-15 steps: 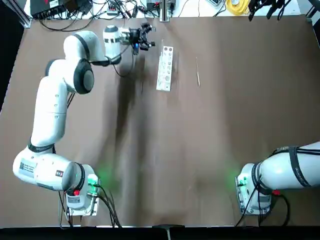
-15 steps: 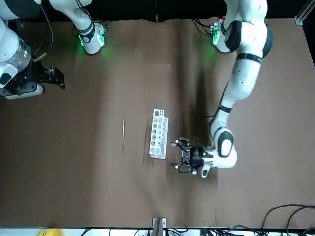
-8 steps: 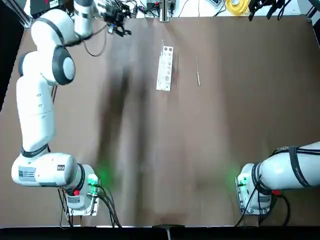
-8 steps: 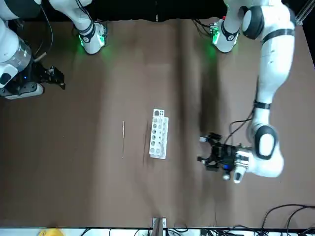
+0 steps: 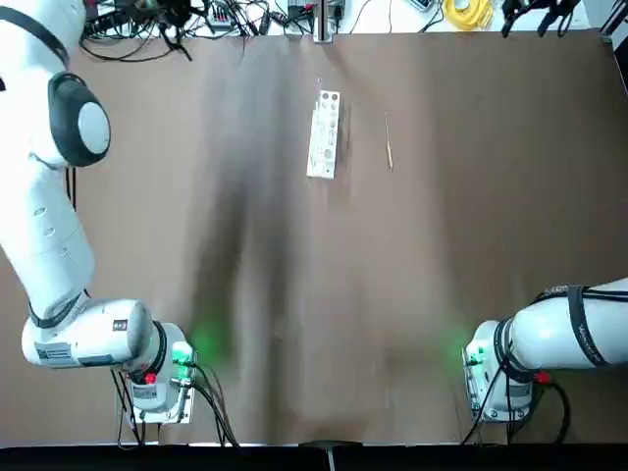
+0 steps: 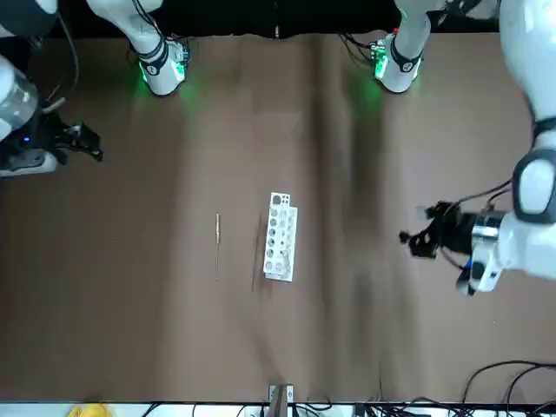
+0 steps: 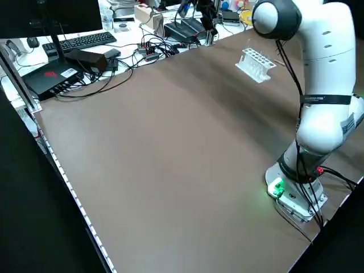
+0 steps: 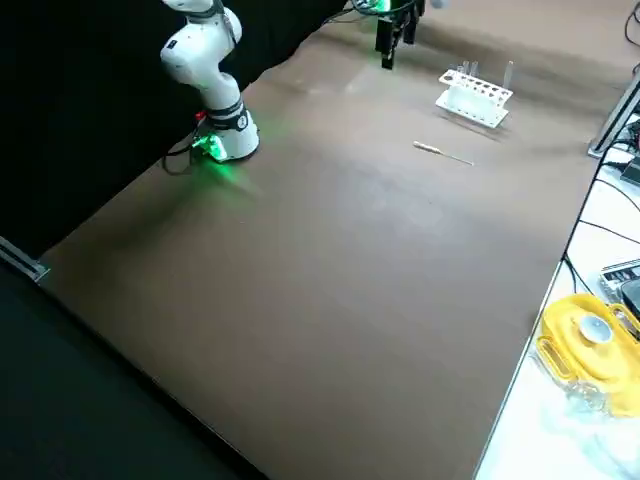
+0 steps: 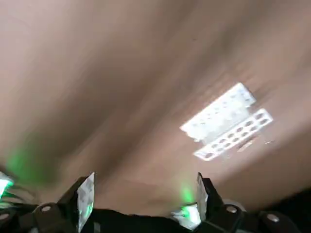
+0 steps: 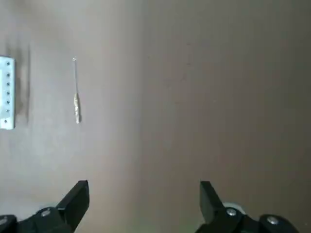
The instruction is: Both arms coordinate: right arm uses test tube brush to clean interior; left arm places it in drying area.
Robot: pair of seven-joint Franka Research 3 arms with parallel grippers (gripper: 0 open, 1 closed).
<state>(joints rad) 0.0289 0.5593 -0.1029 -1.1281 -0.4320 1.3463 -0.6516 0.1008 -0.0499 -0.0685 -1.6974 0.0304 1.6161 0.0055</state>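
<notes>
The white holed rack lies on the brown table at the far middle, with a thin clear tube upright at its far end. The test tube brush, a thin pale stick, lies alone just right of the rack; it also shows in the right wrist view. My left gripper hangs open and empty, raised well to the robot's left of the rack. High over the table's right side, well clear of the brush, my right gripper is open and empty.
Cables and electronics crowd the strip beyond the table's far edge. A yellow object sits off the table at the far right. A keyboard and a black box lie past the far-left corner.
The left gripper has swung away from beside the rack, going toward the robot's left along the far edge. The right arm has barely shifted. Rack and brush have not moved.
</notes>
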